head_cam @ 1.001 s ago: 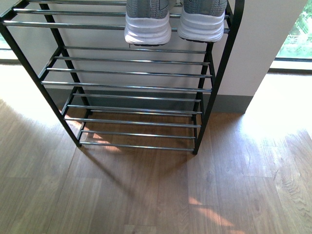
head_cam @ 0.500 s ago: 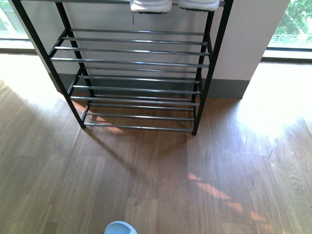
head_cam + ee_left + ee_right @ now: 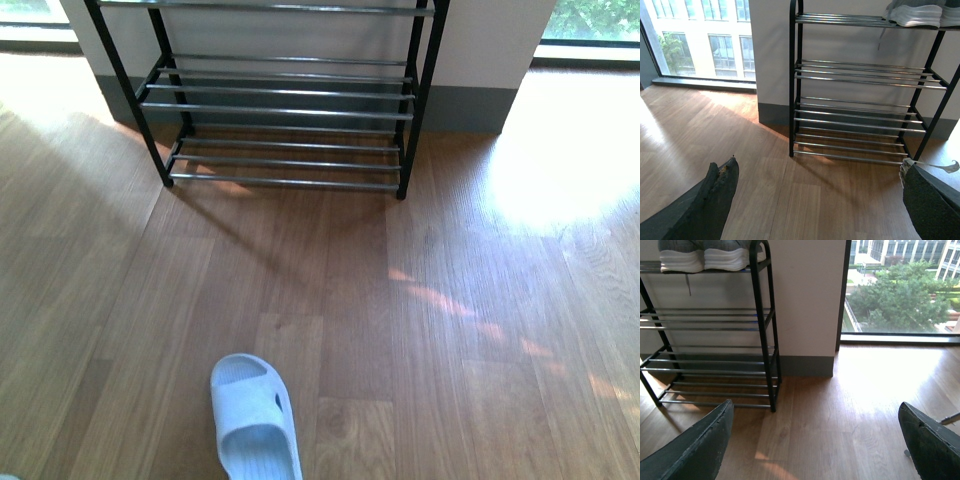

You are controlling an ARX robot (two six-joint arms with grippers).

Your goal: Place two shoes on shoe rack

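Left jaws: spread wide, nothing held. Right jaws: same, nothing held.
Pale blue rubber slide sandal (image 3: 255,420): flat on wood floor (image 3: 480,350), well short of black-framed, silver-rod shoe rack (image 3: 285,184), outside both jaws.
Two grey knit white-soled sneakers (image 3: 705,254): upper shelf, right end, well beyond jaws.

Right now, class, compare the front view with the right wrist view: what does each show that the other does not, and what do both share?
Only the front view shows a pale blue slide sandal, lying on the floor well short of the rack. Only the right wrist view shows the two grey sneakers on an upper shelf, and the right end effector, open with nothing in it. Both show the lower tiers of the shoe rack, which hold no shoes, and the wood floor.
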